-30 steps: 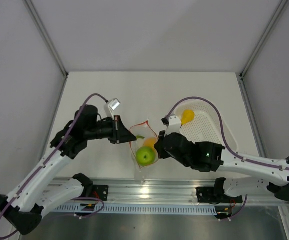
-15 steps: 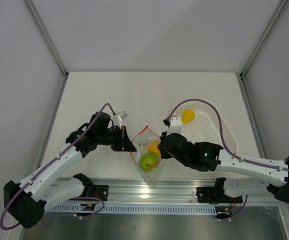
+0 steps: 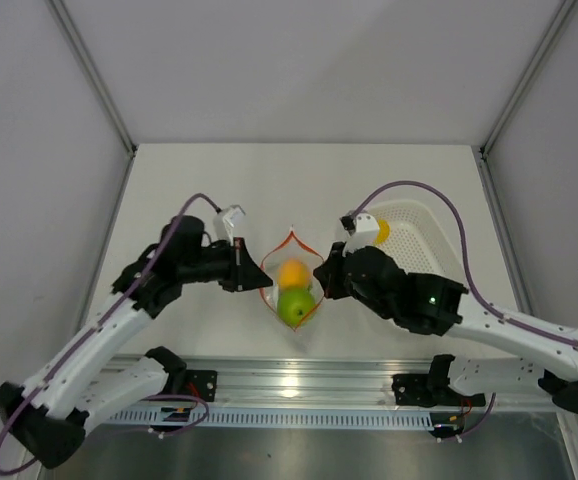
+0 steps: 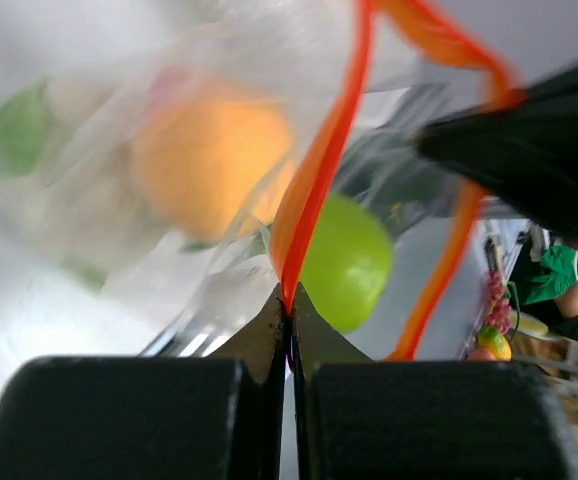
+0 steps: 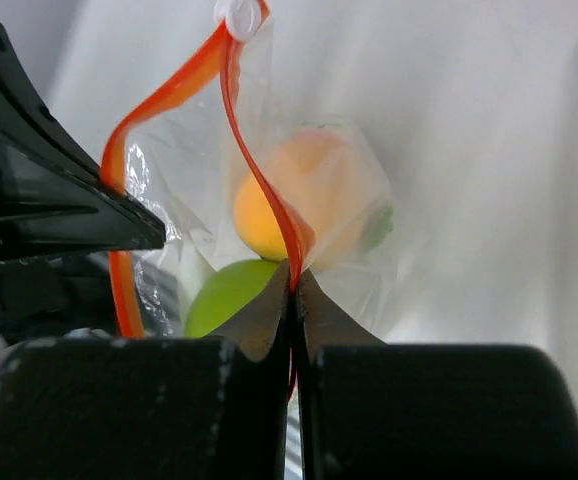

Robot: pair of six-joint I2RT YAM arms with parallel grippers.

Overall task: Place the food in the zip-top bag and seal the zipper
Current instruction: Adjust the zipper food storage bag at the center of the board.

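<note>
**Zip-top bag, mouth spread between two hands**

- **Zip-top bag** (image 3: 294, 295): clear plastic, held between both hands over the near centre of the table (image 3: 219, 190).
- **Zipper** (image 4: 321, 170): a red-orange strip whose long axis runs far to near. Its two lips bow apart to left and right. A white slider (image 5: 239, 15) sits at one end.
- **Left hand** (image 3: 261, 281): pinched fully closed on the left lip.
- **Right hand** (image 3: 321, 281): pinched fully closed on the right lip, directly opposite.
- **Contents**: orange fruit (image 3: 292, 273) on the far side and green apple (image 3: 292, 306) on the near side.
- **Outside the bag**: a yellow pear (image 3: 377, 230) in the white basket (image 3: 424, 250), just far-right of the right hand. That arm is the nearer one, though both hands are occupied.
</note>
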